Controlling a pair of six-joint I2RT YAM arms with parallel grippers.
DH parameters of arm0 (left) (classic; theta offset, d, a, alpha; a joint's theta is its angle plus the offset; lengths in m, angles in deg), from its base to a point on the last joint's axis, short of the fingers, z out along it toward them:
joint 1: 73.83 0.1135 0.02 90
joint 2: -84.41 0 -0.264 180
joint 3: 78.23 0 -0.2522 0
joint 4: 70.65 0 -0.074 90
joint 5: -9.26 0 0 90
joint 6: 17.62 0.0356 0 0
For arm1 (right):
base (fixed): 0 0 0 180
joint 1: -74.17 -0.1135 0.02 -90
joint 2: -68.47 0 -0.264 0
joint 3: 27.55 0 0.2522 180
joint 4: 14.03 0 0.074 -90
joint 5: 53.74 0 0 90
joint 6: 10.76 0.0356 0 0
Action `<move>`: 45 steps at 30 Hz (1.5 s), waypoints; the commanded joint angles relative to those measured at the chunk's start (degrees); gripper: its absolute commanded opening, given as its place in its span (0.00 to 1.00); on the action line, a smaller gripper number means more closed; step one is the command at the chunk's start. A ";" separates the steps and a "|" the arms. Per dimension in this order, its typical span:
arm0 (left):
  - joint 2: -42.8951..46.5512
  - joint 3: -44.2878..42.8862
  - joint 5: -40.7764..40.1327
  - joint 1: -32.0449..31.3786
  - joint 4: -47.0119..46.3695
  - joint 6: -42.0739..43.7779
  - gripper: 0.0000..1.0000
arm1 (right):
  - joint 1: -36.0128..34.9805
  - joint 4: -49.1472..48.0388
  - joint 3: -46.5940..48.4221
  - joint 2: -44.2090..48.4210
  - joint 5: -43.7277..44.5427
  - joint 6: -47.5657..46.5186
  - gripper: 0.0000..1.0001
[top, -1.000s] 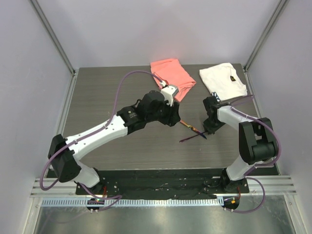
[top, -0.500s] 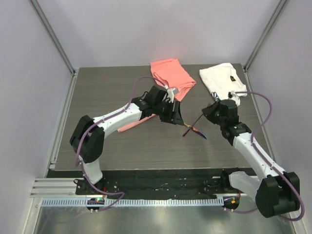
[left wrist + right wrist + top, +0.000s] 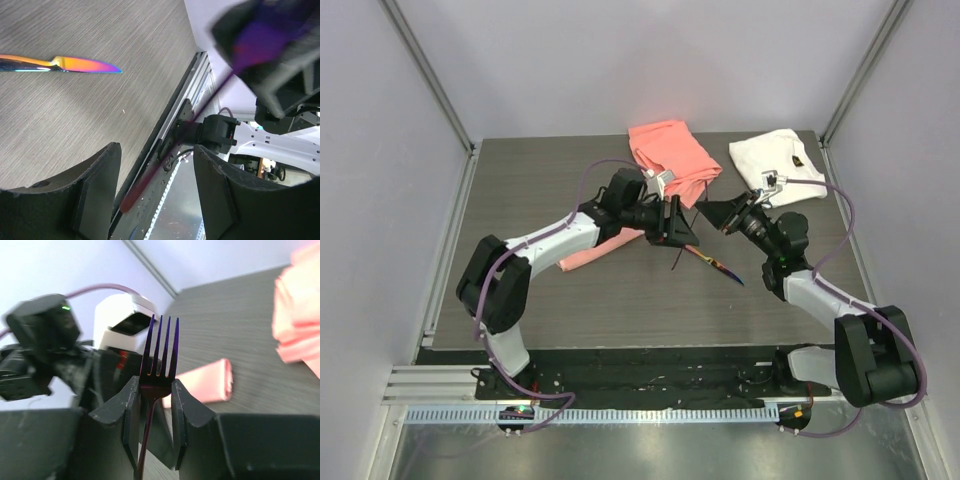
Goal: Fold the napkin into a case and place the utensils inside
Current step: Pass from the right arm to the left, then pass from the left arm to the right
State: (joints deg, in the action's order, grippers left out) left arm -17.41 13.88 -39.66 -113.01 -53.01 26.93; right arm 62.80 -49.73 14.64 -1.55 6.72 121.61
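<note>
Pale-pink case: lies flat on the table at about 9 o'clock of centre, far end tucked under the left arm. Shows up in the right wrist view too, as a rolled pink oblong behind the tines.

Fork: up off the table, pinched at the neck by the right gripper, fingers closed tight on it, tines pointing up in that view.

Knife: flat on the wood at roughly 4 o'clock of centre, well apart from the case, touched by nothing.

Left gripper: spread wide, grips nothing, with a blurry purple shaft crossing the gap between its fingers. Can't tell whether touching. Faces the right gripper mid-table, tips near each other.

Further out: coral cloth at 12 o'clock by the far edge, white cloth at 1 o'clock with a small dark mark.
</note>
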 commanded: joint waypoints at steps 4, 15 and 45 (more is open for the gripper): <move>4.87 5.21 1.02 1.56 -3.70 -1.57 0.60 | -0.22 -19.45 0.93 -1.44 -7.19 8.87 0.01; 13.30 7.87 -21.18 0.95 9.22 5.77 0.00 | -7.05 23.08 11.63 -1.01 3.10 -4.57 0.68; 17.10 4.70 -46.79 -6.00 24.77 20.58 0.00 | -16.39 34.26 35.12 -18.75 1.50 -5.29 0.79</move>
State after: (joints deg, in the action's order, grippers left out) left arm -1.43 19.67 -87.66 -118.80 -26.52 47.30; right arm 46.54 -7.24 48.51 -19.45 8.05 111.58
